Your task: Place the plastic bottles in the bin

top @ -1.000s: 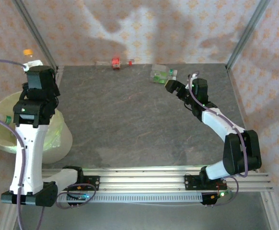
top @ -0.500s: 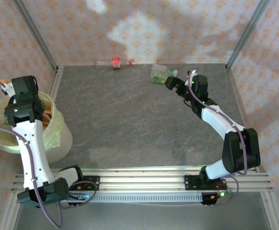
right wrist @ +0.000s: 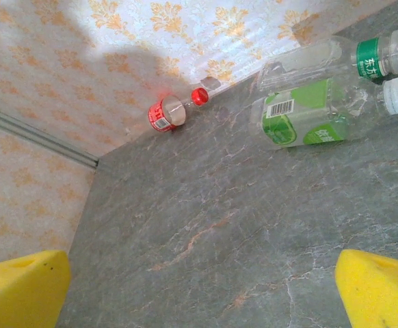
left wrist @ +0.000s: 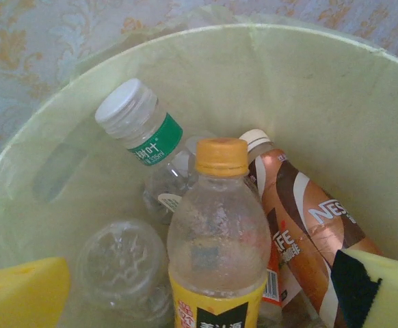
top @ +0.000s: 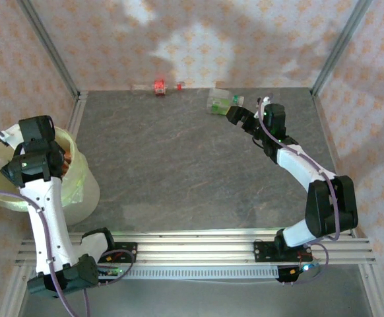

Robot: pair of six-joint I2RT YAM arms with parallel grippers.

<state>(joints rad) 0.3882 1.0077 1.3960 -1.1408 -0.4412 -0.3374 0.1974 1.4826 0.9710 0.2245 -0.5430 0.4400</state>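
Note:
My left gripper [left wrist: 202, 290] hangs open inside the bin [left wrist: 322, 89], a pale yellow-green tub. An orange-capped bottle with a yellow label [left wrist: 216, 232] stands free between the spread yellow pads [left wrist: 21, 294], touching neither. Around it lie a green-labelled bottle [left wrist: 141, 126], a brown coffee bottle [left wrist: 301, 219] and a clear bottle seen base-on [left wrist: 117, 263]. My right gripper [top: 235, 113] is open and empty over the table, just short of two bottles at the back: a green-labelled one [right wrist: 308, 113] and a clear one [right wrist: 336, 55]. A red-labelled bottle [right wrist: 168, 113] lies by the back wall.
The bin [top: 0, 191] sits off the table's left edge, beside the left arm. The grey stone table [top: 179, 165] is walled by patterned panels and metal corner posts [top: 50, 49]. Aluminium rails [top: 198, 247] run along the near edge.
My left arm dropped down into the bin and its jaws opened, letting go of the orange-capped bottle. The right gripper edged slightly toward the green-labelled bottle, still open.

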